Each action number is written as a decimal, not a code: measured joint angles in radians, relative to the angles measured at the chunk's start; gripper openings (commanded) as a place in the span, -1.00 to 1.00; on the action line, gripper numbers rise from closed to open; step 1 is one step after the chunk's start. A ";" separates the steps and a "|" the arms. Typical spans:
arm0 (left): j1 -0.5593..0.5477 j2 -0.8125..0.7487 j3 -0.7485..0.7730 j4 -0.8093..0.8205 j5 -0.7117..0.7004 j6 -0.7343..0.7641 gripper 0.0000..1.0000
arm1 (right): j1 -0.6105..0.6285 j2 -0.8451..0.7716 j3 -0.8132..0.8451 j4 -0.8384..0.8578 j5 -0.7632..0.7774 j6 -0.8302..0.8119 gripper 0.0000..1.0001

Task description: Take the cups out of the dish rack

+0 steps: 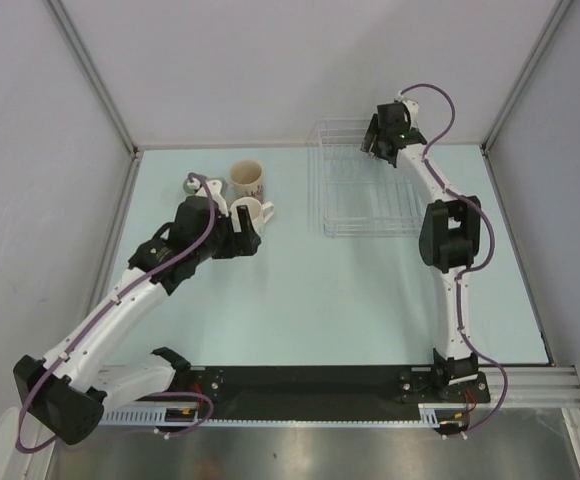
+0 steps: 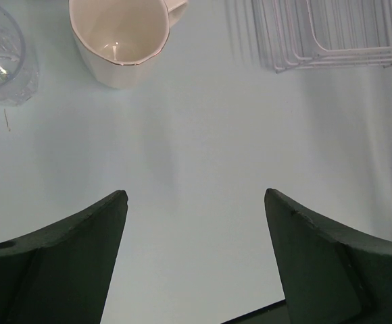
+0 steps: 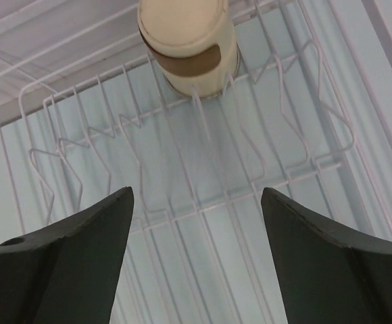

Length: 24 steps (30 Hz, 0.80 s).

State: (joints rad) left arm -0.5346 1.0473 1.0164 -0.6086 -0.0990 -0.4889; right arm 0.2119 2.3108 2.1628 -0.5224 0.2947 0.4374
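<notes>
Black and spread wide, your right jaws held nothing above the white wire dish rack (image 3: 284,135), where a tan, brown-banded cup (image 3: 189,47) sat among the tines at its far end. Your left jaws gaped empty too, over the table (image 2: 203,135). Just ahead stood a white handled mug (image 2: 121,40), and a cream printed mug (image 1: 246,178) stood beyond it.

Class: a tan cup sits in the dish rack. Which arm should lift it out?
Right: the right gripper hangs open over the dish rack, tan cup just ahead; the left gripper is away by the white mug.
</notes>
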 measured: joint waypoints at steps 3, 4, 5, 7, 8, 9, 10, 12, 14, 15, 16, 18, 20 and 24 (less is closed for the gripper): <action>0.000 0.000 -0.008 0.000 0.000 0.000 0.75 | 0.008 0.054 0.050 0.034 0.024 -0.047 0.81; 0.000 0.000 -0.010 0.000 0.000 0.000 0.75 | 0.011 0.071 0.075 0.047 0.034 -0.064 0.83; 0.000 0.000 -0.013 0.000 0.000 0.001 0.75 | 0.013 0.088 0.102 0.059 0.043 -0.081 0.86; 0.000 0.000 -0.023 0.000 -0.002 0.002 0.75 | 0.014 0.120 0.157 0.079 0.059 -0.110 0.89; 0.000 0.000 -0.029 0.000 -0.002 0.002 0.75 | 0.016 0.139 0.191 0.094 0.066 -0.126 0.89; 0.000 0.000 -0.036 0.000 -0.002 0.003 0.75 | 0.017 0.154 0.213 0.111 0.069 -0.137 0.89; 0.000 0.002 -0.042 -0.002 -0.003 0.003 0.75 | 0.017 0.167 0.229 0.121 0.072 -0.145 0.89; 0.000 0.006 -0.048 -0.004 -0.003 0.003 0.75 | 0.014 0.188 0.253 0.140 0.077 -0.151 0.89; 0.000 0.011 -0.051 -0.004 -0.003 0.003 0.74 | 0.008 0.209 0.258 0.153 0.082 -0.151 0.89; 0.000 0.013 -0.052 -0.004 -0.003 0.003 0.75 | 0.004 0.219 0.258 0.159 0.084 -0.151 0.89; 0.000 0.015 -0.053 -0.003 -0.003 0.003 0.75 | 0.000 0.230 0.258 0.162 0.086 -0.151 0.89; 0.000 0.017 -0.053 -0.003 -0.003 0.003 0.75 | -0.008 0.256 0.259 0.174 0.091 -0.155 0.89; -0.001 0.019 -0.053 -0.002 -0.003 0.003 0.75 | -0.014 0.283 0.271 0.179 0.091 -0.158 0.89; -0.003 0.019 -0.060 0.004 -0.005 0.003 0.75 | -0.028 0.337 0.317 0.197 0.090 -0.167 0.90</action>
State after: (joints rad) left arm -0.5381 1.0668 0.9569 -0.6044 -0.1043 -0.4858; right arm 0.1837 2.6480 2.4798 -0.3252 0.3843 0.2699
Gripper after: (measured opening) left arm 0.873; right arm 0.946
